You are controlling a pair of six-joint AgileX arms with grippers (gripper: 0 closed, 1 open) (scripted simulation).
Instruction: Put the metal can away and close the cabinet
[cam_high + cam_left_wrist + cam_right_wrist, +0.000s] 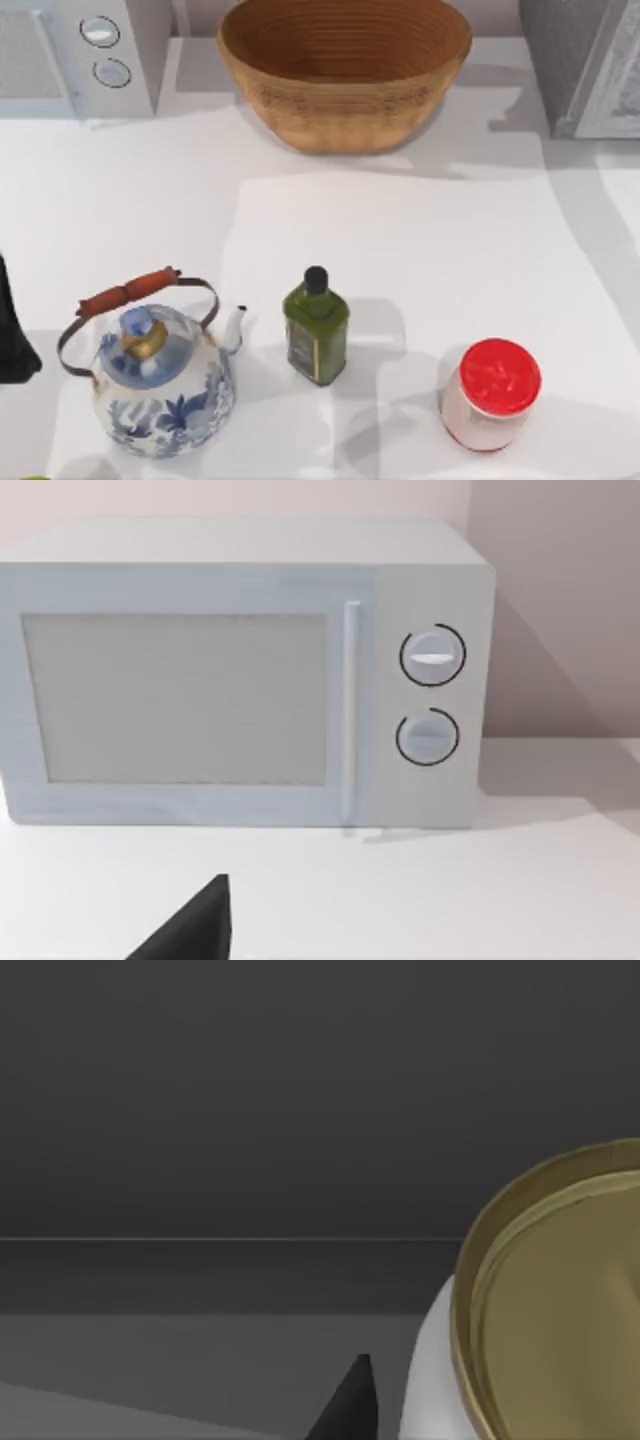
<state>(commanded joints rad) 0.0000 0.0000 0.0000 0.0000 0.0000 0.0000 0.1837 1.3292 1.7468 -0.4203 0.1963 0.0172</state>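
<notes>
Left pincer, top view: parked at the frame's left edge, where the dark left arm (12, 335) pokes in; wide or narrow, can't tell.
Bench (420, 250), top view: one wicker basket (345, 70) at top centre, one blue-and-white kettle (160, 375) lower left, one green bottle (316, 328) in the middle, one red-lidded jar (492, 393) lower right. All stand well apart.
Corners, top view: one microwave (75, 55) upper left, and one grey cabinet (590, 70) upper right, cut off by the frame.
Left wrist view: the left pincer (195, 930) is a dark tip at the bottom edge. It faces the microwave's shut door, with two dials (432, 656) stacked on the right.
Right pincer (350, 1405), right wrist view: dark tip at the bottom edge. Can't tell if it's wide, narrow or holding anything.
Metal can (560, 1300), right wrist view: just one, gold rim, at the frame's right edge, right beside the pincer. Dark walls and a flat shelf (150, 1340) sit behind it, so I'd guess it's inside the cabinet.
Stage: guessing the can is about placed, with closing not done yet.
What could go wrong: the can tips if it's let go tilted or clipped on the way out. The door could also jam on the arm if it's swung too soon.
</notes>
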